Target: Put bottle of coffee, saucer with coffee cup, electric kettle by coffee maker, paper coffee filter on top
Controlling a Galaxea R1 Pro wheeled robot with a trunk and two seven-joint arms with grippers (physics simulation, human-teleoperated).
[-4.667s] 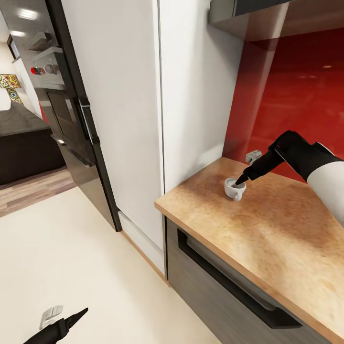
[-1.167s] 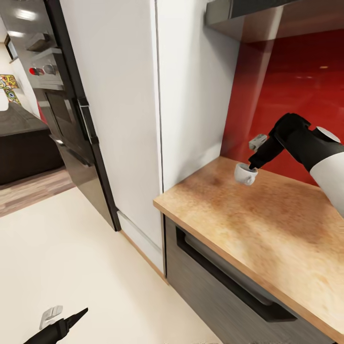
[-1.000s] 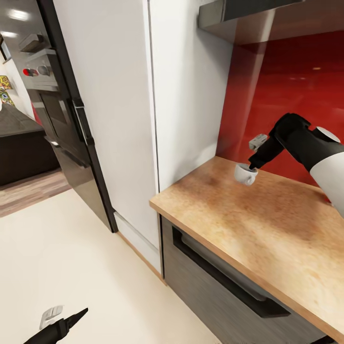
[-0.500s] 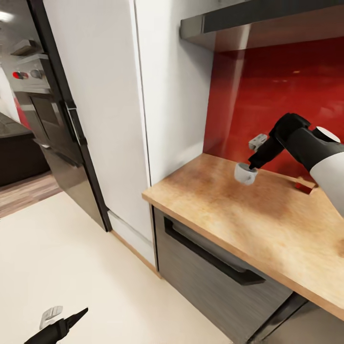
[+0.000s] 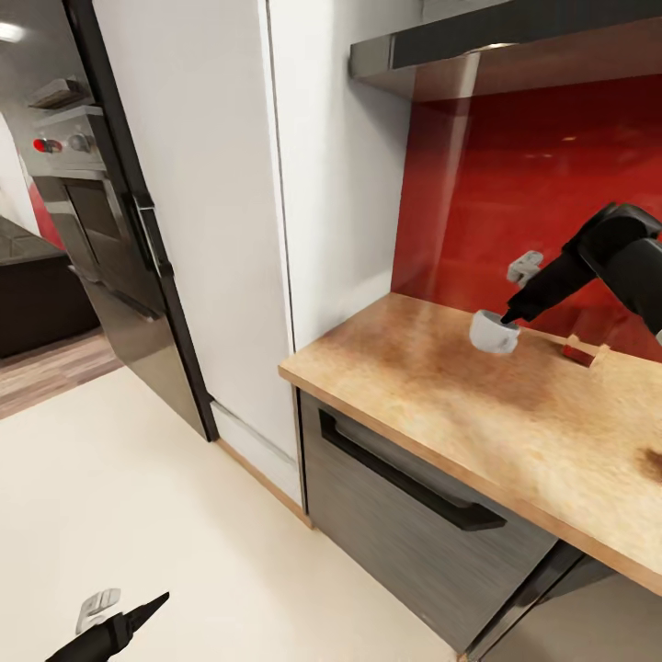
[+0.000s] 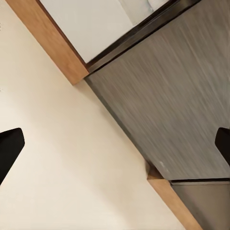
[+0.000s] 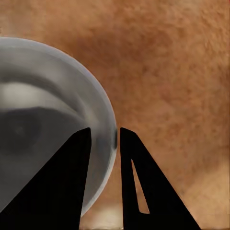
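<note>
My left hand (image 5: pixel 147 608) hangs low over the pale cream floor (image 5: pixel 138 496), its black fingers (image 6: pixel 9 148) spread wide apart and gripping nothing; from its wrist I see the grey wood-grain cabinet front (image 6: pixel 177 110). Further right, the light tan wood-look bench (image 5: pixel 478 405) juts out from the white tall cupboard (image 5: pixel 230 211), with a glossy red back wall (image 5: pixel 515 184) behind it. My right hand (image 5: pixel 507 317) is clamped on the rim of the small white coffee cup (image 5: pixel 492 333), one finger inside and one outside, holding it just above the bench near the red wall.
</note>
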